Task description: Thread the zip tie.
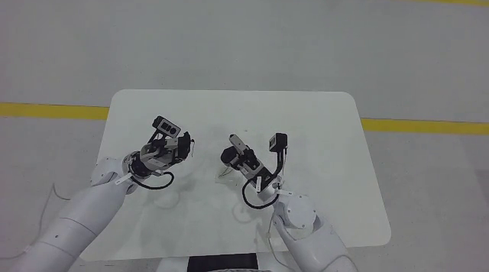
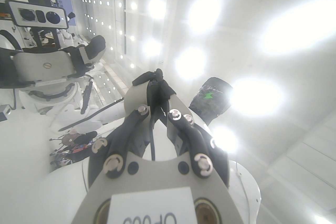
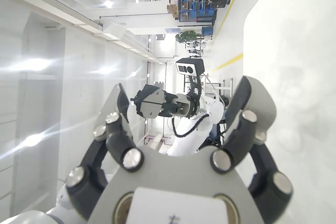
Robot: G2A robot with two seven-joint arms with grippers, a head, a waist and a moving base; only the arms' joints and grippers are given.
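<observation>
Where the left arm comes in from 7 o'clock in the top view, the left tool sits over the white worktop, toward 10 o'clock of the worktop's middle, with its tip turned toward 3 o'clock. Its wrist view shows the jaws pressed together on the zip tie. The thin black strap runs down the narrow gap between the two fingers toward the wrist. Its upper end is pinched between the black pads, and a small dark nub stands just past their tips. How much strap lies beyond the pads cannot be told, and in the top view the tie is too small to make out.

Just at 3 o'clock of the left tool, apart from it and near the worktop's middle, is the right tool, on an arm that enters from 5 o'clock. It points toward 10 o'clock, facing the left tool. Its wrist view shows the jaws spread wide with nothing between the fingers, and the left tool appears farther off through the gap.

On the grey floor, one yellow line passes behind the worktop from 9 to 3 o'clock, and a second lies far off at 12 o'clock.
</observation>
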